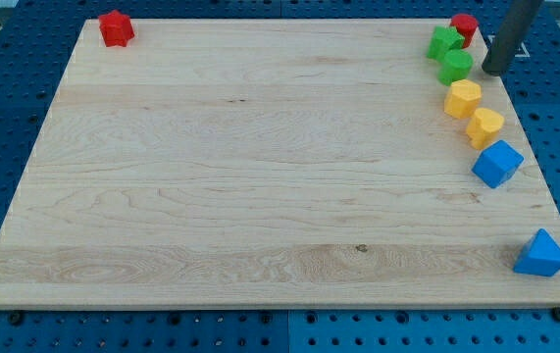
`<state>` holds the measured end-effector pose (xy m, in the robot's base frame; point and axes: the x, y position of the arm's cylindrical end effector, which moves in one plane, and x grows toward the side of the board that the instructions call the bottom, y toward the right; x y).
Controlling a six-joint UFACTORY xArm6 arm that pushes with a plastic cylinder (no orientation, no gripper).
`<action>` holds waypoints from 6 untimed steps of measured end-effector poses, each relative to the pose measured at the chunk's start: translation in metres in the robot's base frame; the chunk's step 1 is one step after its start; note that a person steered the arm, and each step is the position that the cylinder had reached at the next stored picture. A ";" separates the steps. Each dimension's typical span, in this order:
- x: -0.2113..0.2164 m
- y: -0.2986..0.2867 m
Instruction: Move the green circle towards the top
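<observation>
The green circle (pixel 456 67) sits near the bench's (pixel 260 176) top right corner, close to the right edge. My tip (pixel 492 72) stands just to the view's right of it, at about the same height in the view; a narrow strip of wood shows between them, so they look apart, though only just. The rod rises from the tip toward the view's top right and leaves the frame. There is no end effector that opens or closes here: the arm ends in the plain dark rod, and it holds nothing.

Just above the circle, toward the view's top, lies a second green block (pixel 444 42) of irregular shape, touching or almost touching the circle. A red block (pixel 465 27) sits behind that one, at the top right corner, partly hidden by it.

Below the circle a line of blocks runs down the right edge: a yellow block (pixel 462 98), just beside the circle, then a second yellow block (pixel 485 126) close to the first, then a blue cube (pixel 497 163). A blue triangle (pixel 540 255) lies well apart from these, near the bottom right corner.

Another red block (pixel 116 27) stands alone at the top left corner, far from everything else.
</observation>
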<state>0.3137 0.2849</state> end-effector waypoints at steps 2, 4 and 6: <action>0.007 -0.011; 0.002 -0.070; -0.014 -0.105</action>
<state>0.2993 0.1800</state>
